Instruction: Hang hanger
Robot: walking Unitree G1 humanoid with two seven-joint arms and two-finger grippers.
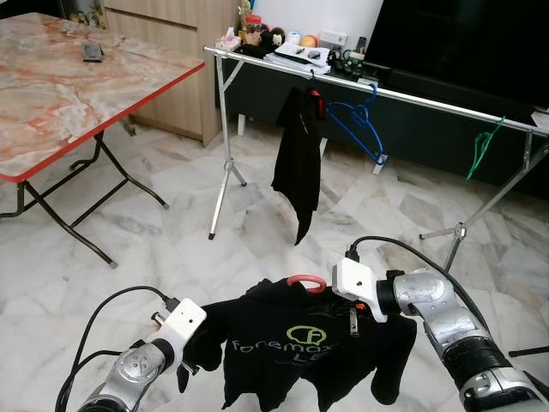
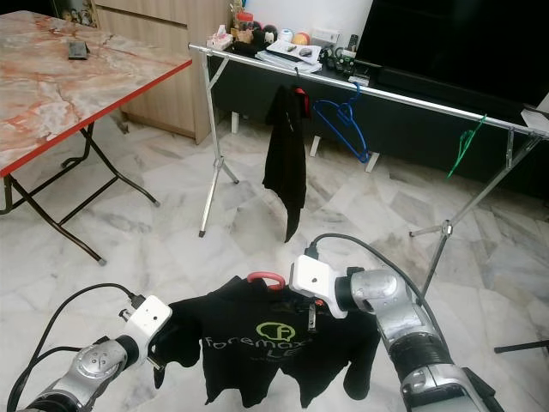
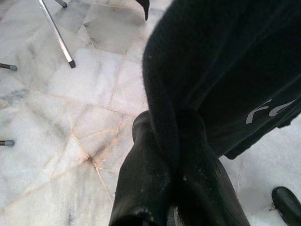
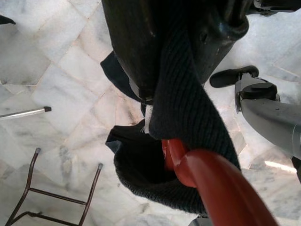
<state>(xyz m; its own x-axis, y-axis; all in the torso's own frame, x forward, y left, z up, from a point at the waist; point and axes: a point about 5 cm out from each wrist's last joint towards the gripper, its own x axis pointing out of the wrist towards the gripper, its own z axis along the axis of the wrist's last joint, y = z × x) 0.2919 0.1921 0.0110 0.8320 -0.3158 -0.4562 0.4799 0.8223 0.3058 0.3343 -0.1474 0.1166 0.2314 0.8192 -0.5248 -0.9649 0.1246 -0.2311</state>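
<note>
Black shirt (image 1: 296, 356) on red hanger (image 1: 305, 282), held low before the drying rail (image 1: 446, 106).
Eye views: left pincer (image 1: 190, 360) and right pincer (image 1: 353, 319) grip shoulder and collar respectively. Left wrist: fingers (image 3: 146, 179) clamped on cloth. Right wrist: fingers (image 4: 136, 42) clamped on collar beside the hanger.

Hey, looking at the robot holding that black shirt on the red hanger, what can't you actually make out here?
- Red hanger: its hook shows; shoulders hidden inside the black shirt, eye views.
- Shirt logo: lower line lost in folds, left eye view.
- Left gripper: jaws wrapped in shirt fabric, left wrist view; the contact is hidden.
- Small items on the dark shelf behind the drying rack: too small to identify.
- Object on the marble table: too small.
</note>
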